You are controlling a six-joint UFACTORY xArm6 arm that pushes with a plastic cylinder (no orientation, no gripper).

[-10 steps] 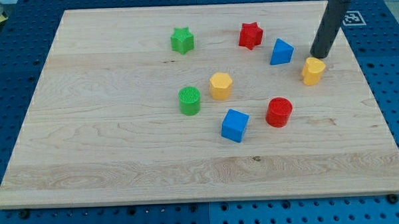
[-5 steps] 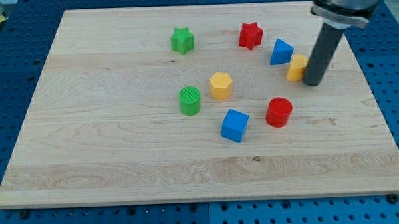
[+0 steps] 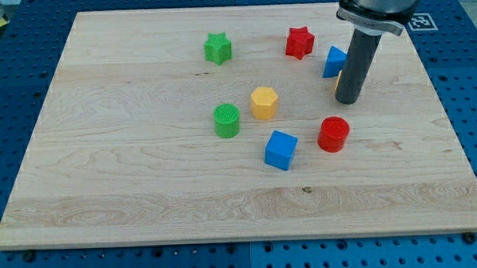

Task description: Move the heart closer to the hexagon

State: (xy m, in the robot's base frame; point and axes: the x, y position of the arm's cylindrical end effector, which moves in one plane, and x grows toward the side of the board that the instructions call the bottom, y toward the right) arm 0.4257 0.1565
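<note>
Where the wooden desk (image 3: 145, 185) is widest, near its bottom edge, no blocks sit. Going from left to right, the green star (image 3: 217, 48) comes first, up near the top edge. Below it, near the middle of the desk, stands the green cylinder (image 3: 227, 120). Just to its right sits the yellow hexagon (image 3: 264, 103). Lower down, closer to the bottom edge, is the blue cube (image 3: 280, 150). The red star (image 3: 300, 42) sits near the top edge, to the right of the green star. The red cylinder (image 3: 333, 135) is to the right of the blue cube.

The blue triangle block (image 3: 334, 61) is partly hidden by the rod. My tip (image 3: 346, 101) rests on the desk above the red cylinder, toward the right edge. The yellow heart (image 3: 337, 86) is almost fully hidden behind the rod; only a thin yellow sliver peeks out on the rod's left side, touching it. The heart is well apart from the hexagon. This arm has no jaws, only the rod.
</note>
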